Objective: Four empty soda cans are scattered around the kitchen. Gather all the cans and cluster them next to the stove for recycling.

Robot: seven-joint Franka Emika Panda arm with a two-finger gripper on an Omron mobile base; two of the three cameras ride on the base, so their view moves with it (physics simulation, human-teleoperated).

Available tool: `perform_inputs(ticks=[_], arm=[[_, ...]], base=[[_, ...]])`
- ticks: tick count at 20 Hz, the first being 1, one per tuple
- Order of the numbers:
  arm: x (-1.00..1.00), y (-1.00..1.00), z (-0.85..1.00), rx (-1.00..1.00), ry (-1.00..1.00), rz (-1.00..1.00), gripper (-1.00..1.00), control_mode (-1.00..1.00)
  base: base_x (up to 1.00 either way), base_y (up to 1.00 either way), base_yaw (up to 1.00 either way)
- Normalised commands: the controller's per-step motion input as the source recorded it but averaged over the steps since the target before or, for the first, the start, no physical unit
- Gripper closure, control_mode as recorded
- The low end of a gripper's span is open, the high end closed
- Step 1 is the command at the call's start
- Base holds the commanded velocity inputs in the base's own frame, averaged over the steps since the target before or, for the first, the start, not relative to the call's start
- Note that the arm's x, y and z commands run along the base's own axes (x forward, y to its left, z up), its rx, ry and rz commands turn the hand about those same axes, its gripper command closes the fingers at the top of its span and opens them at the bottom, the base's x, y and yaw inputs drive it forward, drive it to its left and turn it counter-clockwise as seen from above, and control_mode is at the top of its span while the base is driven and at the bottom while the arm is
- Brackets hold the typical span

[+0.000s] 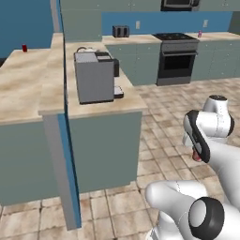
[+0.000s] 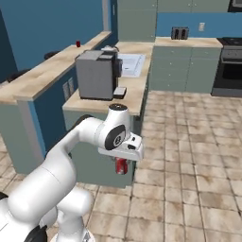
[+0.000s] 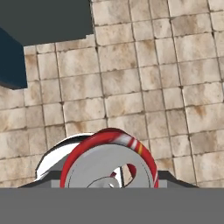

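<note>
The claw hangs under the white hand and points down at the brown tiled floor. It is pinching a red soda can. The two fingers are pressed onto the can's sides, with the can between them. In the hand view the red can is right up close, and you look down on its silvery top. The can is up in the air, above the floor and touching nothing but the claw.

Beside the claw stands the worktop with a grey coffee machine on it. Another red can sits far off on the separate counter left of that worktop. The stove is far away across the floor. A small purple can stands just next to the stove.
</note>
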Motion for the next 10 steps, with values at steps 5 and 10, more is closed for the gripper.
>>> perform_inputs(ticks=[5,10], arm=[[0.0,0.0,0.0,0.0,0.0,0.0,1.0,1.0],[0.0,0.0,0.0,0.0,0.0,0.0,1.0,1.0]], base=[[0.21,-0.66,0.0],[0.33,-0.59,0.0]])
